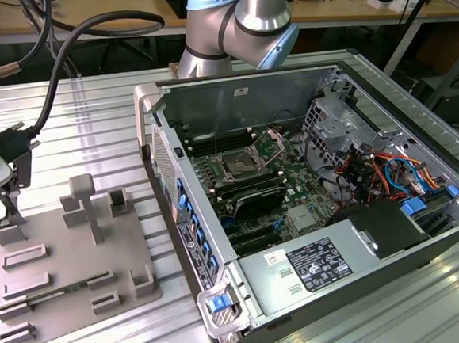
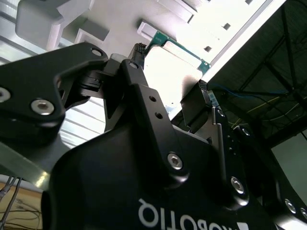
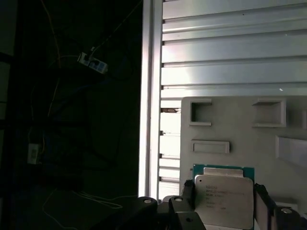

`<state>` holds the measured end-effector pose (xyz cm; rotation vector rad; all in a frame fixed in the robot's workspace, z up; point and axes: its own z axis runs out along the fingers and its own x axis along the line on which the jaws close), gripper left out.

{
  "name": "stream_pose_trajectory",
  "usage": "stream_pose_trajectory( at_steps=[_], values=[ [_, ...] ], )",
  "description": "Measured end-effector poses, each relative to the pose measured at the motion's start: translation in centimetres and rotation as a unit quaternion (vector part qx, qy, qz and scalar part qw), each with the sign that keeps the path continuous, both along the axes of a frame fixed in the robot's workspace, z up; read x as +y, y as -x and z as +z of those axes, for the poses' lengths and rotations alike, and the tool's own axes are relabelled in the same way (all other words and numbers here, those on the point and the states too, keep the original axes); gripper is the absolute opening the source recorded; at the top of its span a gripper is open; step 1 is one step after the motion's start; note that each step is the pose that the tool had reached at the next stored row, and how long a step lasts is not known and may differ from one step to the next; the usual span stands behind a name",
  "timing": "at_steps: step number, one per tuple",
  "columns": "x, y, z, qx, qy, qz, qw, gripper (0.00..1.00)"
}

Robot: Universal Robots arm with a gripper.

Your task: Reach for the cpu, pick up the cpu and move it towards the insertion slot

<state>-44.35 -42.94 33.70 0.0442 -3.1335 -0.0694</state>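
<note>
Where the ribbed metal table (image 1: 89, 111) carries everything, you have the open case (image 1: 240, 99) on the exterior view's right, well apart from the fingers, and the arm (image 1: 241, 19) standing behind it, with its upper part cut off by the frame. A thick black cable (image 1: 114, 22) loops from the arm side towards the wrist.

The gray plate (image 1: 61, 256) lies on the table directly under the fingers. In the first wrist view its rectangular recesses sit just beyond the fingertips, and its right side runs out of the picture.

In the exterior view the gripper hangs over the plate's far corner on the exterior view's left, and the frame edge slices off half of it. You see only one dark finger reaching down towards the plate there.

The slot (image 1: 237, 168) is inside the case, a silver-framed square on the board with a dark centre. It is far from the fingers, with the case wall between them.

The cpu (image 3: 223, 196) is between the fingers (image 3: 261, 206), lid up, with its green board edge showing on the side away from the wrist. The gripper (image 3: 223, 213) pinches it: each finger lies against one of two opposite edges, and no gap shows on either side. In the second wrist view the lid glares almost white between the two dark fingers, and the gripper body hides only its near part. In the first wrist view the edge of the cpu nearest the wrist is cut off. The cpu hangs well clear of the plate.
</note>
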Motion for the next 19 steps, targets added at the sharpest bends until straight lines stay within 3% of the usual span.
stream_pose_trajectory(
  at_steps=[19],
  values=[
    [-0.01, -0.38, 0.43, 0.0029, 0.0, 0.0, 1.0, 0.55]
  ],
)
